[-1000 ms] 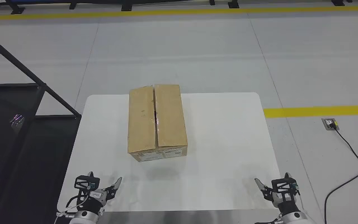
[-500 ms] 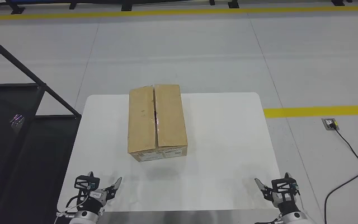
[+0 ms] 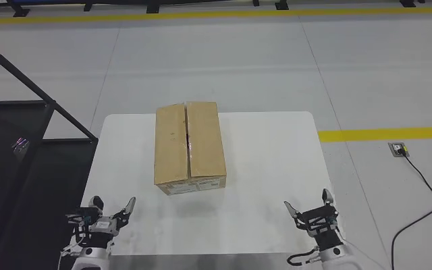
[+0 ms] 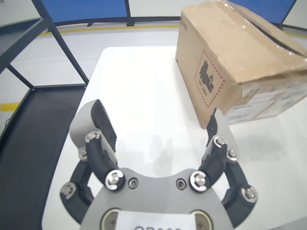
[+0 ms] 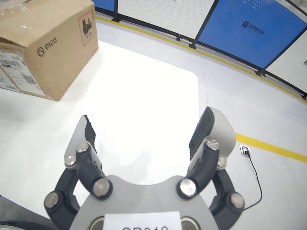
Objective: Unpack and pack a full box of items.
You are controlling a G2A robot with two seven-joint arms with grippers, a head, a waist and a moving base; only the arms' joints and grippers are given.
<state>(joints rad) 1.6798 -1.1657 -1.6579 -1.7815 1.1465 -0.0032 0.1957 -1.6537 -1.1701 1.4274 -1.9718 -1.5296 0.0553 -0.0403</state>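
Hovering low over the near left corner of the white surface (image 3: pixel 270 175) with the left pincer (image 3: pixel 113 202) spread wide and empty, fingers pointing forward. Matching that at the near right corner with the right pincer (image 3: pixel 307 200), likewise wide and empty, angled slightly inward. Facing the cardboard box (image 3: pixel 189 145), set mid-surface a little left of centre, flaps shut, well apart from both pincers.

A closed cardboard box (image 3: pixel 189 147) sits on the white table (image 3: pixel 270 175).
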